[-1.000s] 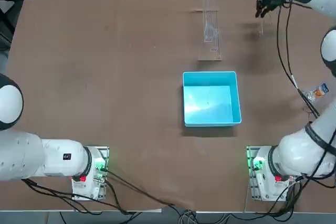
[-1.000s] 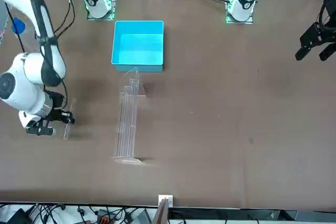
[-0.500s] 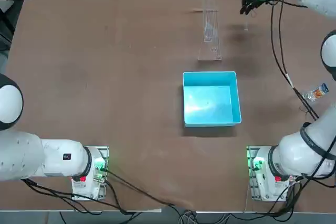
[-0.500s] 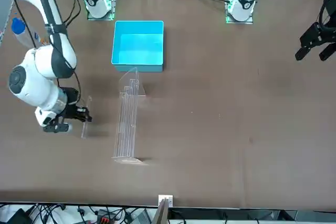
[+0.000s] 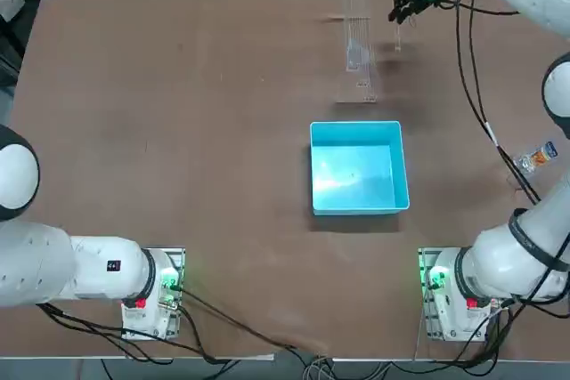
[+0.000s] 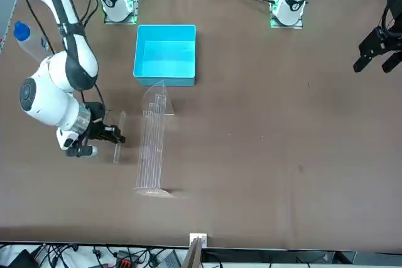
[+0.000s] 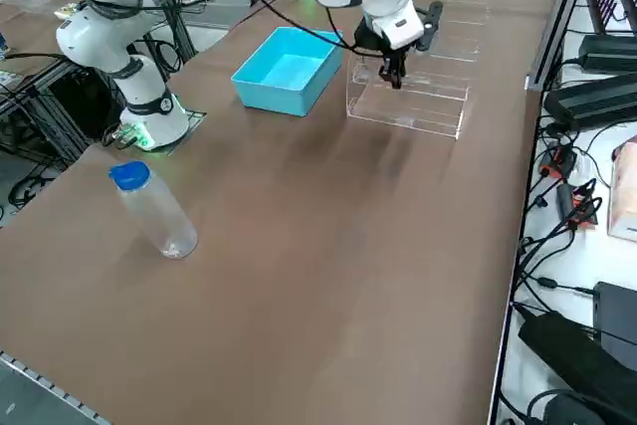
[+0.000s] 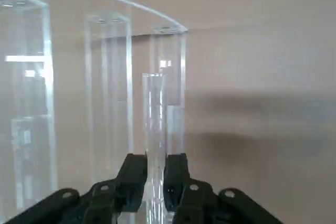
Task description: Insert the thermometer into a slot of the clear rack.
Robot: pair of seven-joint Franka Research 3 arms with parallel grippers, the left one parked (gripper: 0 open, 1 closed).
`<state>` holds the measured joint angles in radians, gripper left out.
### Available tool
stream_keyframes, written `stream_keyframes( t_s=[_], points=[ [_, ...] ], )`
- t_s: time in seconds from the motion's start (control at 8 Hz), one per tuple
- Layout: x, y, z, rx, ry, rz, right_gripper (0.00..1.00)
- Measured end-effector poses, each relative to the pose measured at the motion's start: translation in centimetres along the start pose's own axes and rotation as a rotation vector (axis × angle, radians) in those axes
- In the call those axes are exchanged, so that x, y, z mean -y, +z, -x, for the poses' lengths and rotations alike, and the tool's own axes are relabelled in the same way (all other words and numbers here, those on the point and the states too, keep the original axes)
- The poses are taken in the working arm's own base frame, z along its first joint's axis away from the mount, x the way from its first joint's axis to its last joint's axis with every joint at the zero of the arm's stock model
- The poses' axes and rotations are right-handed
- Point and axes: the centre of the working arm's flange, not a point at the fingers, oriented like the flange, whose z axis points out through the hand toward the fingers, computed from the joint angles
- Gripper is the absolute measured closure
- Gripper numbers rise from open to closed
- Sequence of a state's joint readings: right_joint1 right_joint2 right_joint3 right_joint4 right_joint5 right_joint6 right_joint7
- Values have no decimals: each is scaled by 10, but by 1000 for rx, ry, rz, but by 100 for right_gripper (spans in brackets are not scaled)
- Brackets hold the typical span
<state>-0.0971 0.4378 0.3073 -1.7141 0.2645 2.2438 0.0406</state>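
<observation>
Seen from the arm bases in the top view: light-blue box point(image 5: 359, 167) mid-frame, empty, not involved. Beyond it the clear rack point(image 5: 356, 37) runs toward the upper edge. Right hand point(image 5: 403, 8) in upper right of frame, just beside the rack, clamped on the thermometer point(image 6: 117, 137), which lies level across the fingers point(image 8: 134, 174). Step: carrying the rod over to the rack, not yet above a slot. Next move likely needs sideways alignment over a slot, rod kept level, then a slow lowering.

Thermometer point(image 8: 154, 129): thin clear glass rod, level, held above the table just beside the rack point(image 6: 151, 145), a long transparent slotted stand.
</observation>
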Motion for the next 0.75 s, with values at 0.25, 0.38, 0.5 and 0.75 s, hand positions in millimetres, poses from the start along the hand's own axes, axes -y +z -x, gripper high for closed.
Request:
stream_keyframes(
  t_s=[0.25, 0.38, 0.5, 0.75],
  points=[
    [30, 8, 2, 8, -1, -42, 78],
    [39, 20, 4, 21, -2, -49, 78],
    [40, 33, 4, 34, 0, -51, 78],
    [36, 51, 4, 54, 19, -63, 78]
  ],
)
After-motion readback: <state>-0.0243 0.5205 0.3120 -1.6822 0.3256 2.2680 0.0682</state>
